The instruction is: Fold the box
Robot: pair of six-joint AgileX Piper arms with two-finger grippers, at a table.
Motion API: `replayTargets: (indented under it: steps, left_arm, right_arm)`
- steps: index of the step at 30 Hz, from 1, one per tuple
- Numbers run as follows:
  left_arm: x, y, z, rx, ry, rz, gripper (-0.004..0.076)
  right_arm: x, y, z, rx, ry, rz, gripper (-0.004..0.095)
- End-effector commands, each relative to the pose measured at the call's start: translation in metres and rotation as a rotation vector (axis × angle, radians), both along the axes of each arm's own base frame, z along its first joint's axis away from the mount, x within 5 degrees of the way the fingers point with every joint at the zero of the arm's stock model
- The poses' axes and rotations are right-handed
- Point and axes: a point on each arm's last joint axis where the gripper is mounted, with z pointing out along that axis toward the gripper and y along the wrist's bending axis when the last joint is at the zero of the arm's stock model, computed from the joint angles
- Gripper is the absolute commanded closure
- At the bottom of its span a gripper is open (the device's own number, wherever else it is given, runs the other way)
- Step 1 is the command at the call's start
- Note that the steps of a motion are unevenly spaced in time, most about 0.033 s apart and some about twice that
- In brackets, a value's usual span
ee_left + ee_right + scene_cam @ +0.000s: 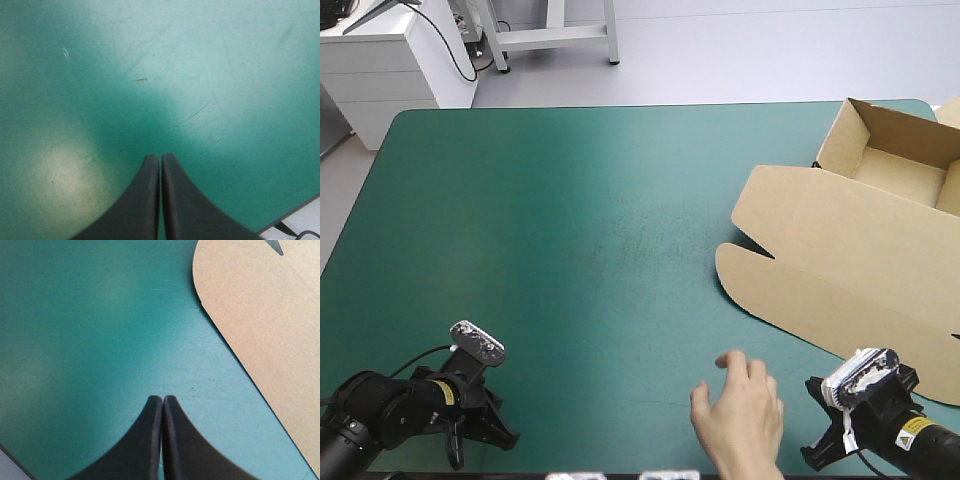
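High view, near edge first: left gripper (160,157) sits at 7 o'clock on the counter (550,220), fingers pressed together, nothing held. Right gripper (163,399) at 5 o'clock, likewise pressed together and empty. Between them, at 6 o'clock, a person's hand (740,415) lies over the counter's edge. Further out, at 2 o'clock, the box (840,250): lid flat, its rounded flap just ahead of the right gripper, toward its 1 o'clock. Beyond that, the tray (895,170) stands with walls up. Nothing shows inside, though part runs out of view. My call: wait until the hand clears, then work the right gripper's tip under the flap edge low and slow, so the board lifts instead of skating off.
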Motion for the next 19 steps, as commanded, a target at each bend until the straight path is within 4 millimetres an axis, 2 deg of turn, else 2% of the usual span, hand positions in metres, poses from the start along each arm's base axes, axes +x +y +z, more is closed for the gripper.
replayTargets:
  steps: [1,19]
  left_arm:
    - [0.0034,-0.0033,0.0088,-0.033,-0.041,-0.001,0.0731]
    - [0.0034,-0.0033,0.0088,-0.033,-0.041,-0.001,0.0731]
  right_arm:
    - [0.0033,0.0010,0.0116,0.041,-0.064,-0.016,0.0929]
    - [0.0034,0.0007,0.0114,0.037,-0.065,-0.017,0.0929]
